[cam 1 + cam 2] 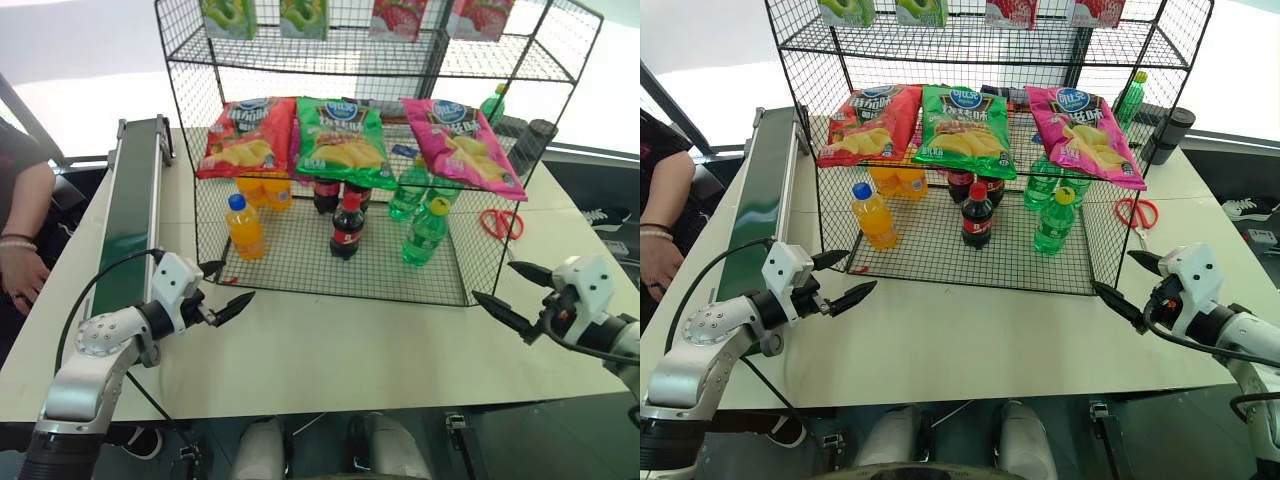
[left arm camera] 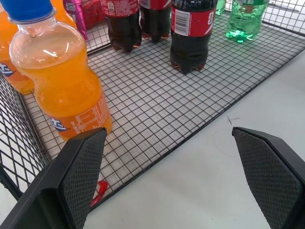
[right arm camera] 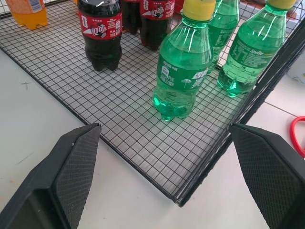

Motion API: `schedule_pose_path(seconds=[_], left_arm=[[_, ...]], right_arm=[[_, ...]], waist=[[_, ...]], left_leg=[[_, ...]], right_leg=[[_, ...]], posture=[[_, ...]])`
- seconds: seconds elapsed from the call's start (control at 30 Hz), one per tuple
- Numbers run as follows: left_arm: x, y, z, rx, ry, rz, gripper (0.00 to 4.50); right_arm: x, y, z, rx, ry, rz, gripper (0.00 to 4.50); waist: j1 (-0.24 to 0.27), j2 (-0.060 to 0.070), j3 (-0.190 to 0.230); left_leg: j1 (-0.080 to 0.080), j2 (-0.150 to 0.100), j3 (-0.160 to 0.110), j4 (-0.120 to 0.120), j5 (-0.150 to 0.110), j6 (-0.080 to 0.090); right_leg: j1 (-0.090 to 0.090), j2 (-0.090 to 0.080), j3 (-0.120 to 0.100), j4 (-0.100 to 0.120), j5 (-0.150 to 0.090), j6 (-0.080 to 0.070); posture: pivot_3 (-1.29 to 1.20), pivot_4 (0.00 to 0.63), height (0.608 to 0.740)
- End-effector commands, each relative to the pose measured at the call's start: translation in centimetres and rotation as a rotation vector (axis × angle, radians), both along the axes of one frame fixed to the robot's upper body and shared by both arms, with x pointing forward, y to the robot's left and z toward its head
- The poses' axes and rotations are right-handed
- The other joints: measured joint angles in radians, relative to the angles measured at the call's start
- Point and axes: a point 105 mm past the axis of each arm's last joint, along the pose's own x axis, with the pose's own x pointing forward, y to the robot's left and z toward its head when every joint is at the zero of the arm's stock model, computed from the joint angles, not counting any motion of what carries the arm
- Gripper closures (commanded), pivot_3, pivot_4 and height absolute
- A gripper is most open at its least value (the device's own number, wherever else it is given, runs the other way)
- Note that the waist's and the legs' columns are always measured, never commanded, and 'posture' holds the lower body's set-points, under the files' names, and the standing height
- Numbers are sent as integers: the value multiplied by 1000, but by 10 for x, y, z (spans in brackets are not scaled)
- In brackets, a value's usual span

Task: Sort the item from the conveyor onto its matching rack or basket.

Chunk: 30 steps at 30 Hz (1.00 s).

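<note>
Three chip bags lie across the upper middle: red (image 1: 243, 137), green (image 1: 345, 140), pink (image 1: 462, 143). Below them stand an orange bottle (image 1: 244, 228) at centre left and a cola bottle (image 1: 347, 228) at centre. Red scissors (image 1: 502, 222) lie at right; a person's arm (image 1: 22, 235) enters at the left edge.

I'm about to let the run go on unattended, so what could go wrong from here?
1. The green bottle with the yellow cap stands on the rack's bottom tier near the front edge; a stray move of the open right gripper might tip it.
2. The open left gripper hangs close to the orange bottle and could knock it.
3. A person's hand rests beside the conveyor.
</note>
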Motion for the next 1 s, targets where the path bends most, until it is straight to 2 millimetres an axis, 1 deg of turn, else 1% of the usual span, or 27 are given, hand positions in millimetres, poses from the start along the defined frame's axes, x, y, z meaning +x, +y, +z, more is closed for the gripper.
schedule_pose_path(seconds=[0.03, 0.5, 1.0], left_arm=[[1, 6, 11, 15, -52, 18, 0], [-3, 5, 9, 4, -49, 37, 0], [-4, 6, 7, 10, -43, 44, 0]], right_arm=[[2, 1, 7, -4, -42, 9, 32], [6, 2, 9, -5, -49, 24, 32], [5, 11, 11, -3, -48, 33, 32]], waist=[[0, 0, 0], [0, 0, 0], [0, 0, 0]], left_leg=[[0, 0, 0, 0, 0, 0], [0, 0, 0, 0, 0, 0], [0, 0, 0, 0, 0, 0]], right_leg=[[0, 0, 0, 0, 0, 0], [0, 0, 0, 0, 0, 0], [0, 0, 0, 0, 0, 0]], posture=[[0, 150, 736], [0, 150, 736], [0, 150, 736]])
